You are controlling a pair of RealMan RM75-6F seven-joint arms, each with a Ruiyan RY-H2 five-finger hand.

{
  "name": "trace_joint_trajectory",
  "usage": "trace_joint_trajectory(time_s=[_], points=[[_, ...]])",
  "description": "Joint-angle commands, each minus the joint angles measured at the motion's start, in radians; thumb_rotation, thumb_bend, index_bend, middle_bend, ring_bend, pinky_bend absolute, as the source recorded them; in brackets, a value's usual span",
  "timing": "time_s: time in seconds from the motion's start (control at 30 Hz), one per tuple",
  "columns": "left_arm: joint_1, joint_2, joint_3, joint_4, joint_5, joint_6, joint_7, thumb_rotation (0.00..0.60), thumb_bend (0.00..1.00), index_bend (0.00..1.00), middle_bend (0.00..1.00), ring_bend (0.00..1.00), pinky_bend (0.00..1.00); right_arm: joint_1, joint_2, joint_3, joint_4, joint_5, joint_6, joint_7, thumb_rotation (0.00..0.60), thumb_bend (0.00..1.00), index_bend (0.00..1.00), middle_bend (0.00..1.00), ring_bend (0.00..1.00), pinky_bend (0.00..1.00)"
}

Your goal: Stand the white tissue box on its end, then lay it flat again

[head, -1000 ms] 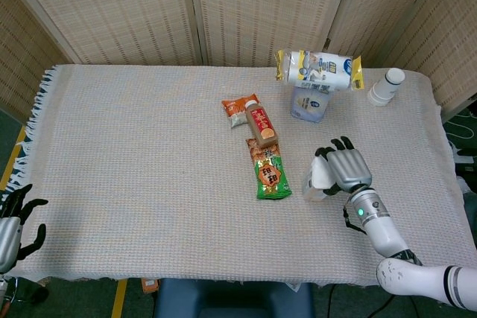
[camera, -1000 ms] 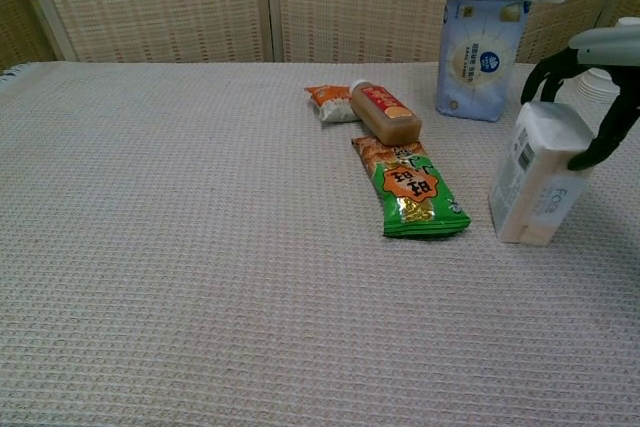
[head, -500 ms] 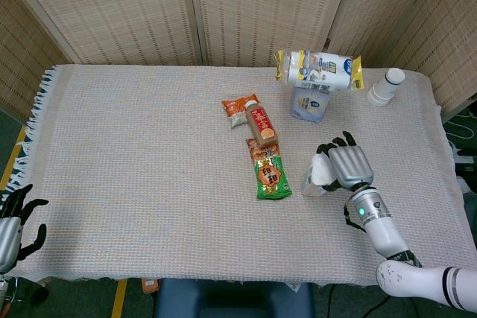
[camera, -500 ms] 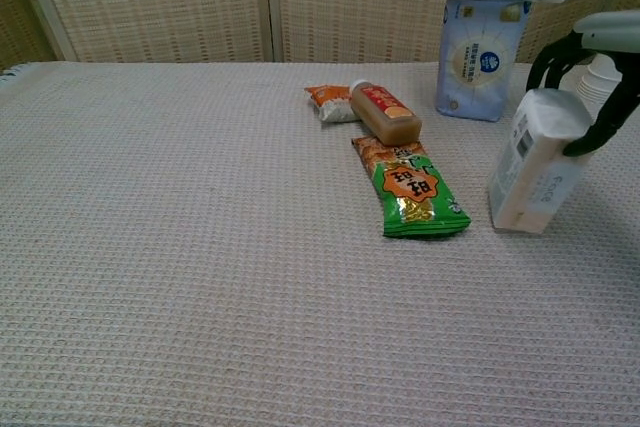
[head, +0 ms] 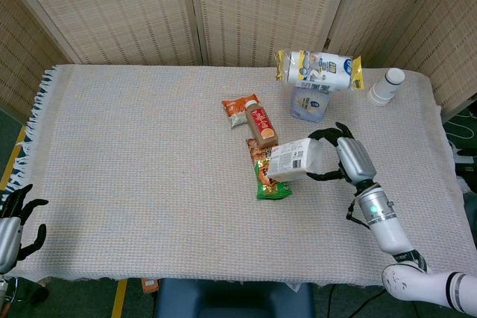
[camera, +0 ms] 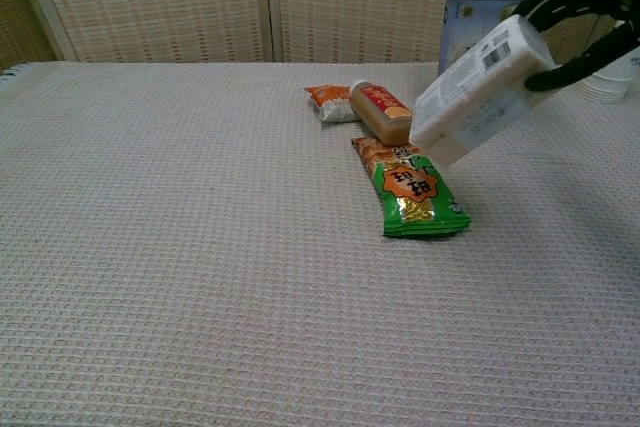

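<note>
White tissue box [head: 294, 160] is being gripped at one end by the right hand [head: 349, 157], fingers wrapped around it. Box is being held tilted, clear of the desk [head: 134, 147], free end over the green snack packet [head: 270, 176]. Left hand [head: 13, 217] is being kept off the desk's near-left edge, fingers spread, holding nothing.

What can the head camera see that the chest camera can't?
Only the head view shows the left robot hand at the table's edge, holding nothing, and the right arm behind its hand. Both views show that the tissue box's low end hangs above the green snack bag. Both show the right robot hand holding the tilted box, the brown bottle, and the blue tissue pack.
</note>
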Motion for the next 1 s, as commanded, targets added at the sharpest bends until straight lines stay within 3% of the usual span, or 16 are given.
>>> trace_joint_trajectory(time_s=[0.03,0.43,0.73,1.0], points=[[-0.001,-0.001,0.0,0.0,0.0,-0.001,0.003,0.6,0.49,0.29,0.0,0.0,0.3,-0.081,-0.045,0.008,0.189,-0.2,-0.013,0.355,0.6,0.03,0.45,0.52,0.53,0.0],[-0.002,-0.004,-0.002,0.003,-0.007,-0.004,0.005,0.6,0.49,0.3,0.0,0.0,0.3,-0.121,-0.169,-0.038,0.431,-0.28,0.042,0.36,0.6,0.04,0.42,0.52,0.53,0.0],[-0.001,-0.004,-0.003,0.003,-0.01,-0.003,0.007,0.6,0.49,0.3,0.0,0.0,0.3,-0.129,-0.256,-0.055,0.593,-0.356,0.09,0.545,0.6,0.04,0.42,0.52,0.52,0.0],[-0.002,-0.005,-0.004,0.003,-0.011,-0.003,0.01,0.6,0.49,0.3,0.0,0.0,0.3,-0.128,-0.316,-0.077,0.712,-0.373,0.063,0.651,0.6,0.04,0.42,0.52,0.52,0.0]])
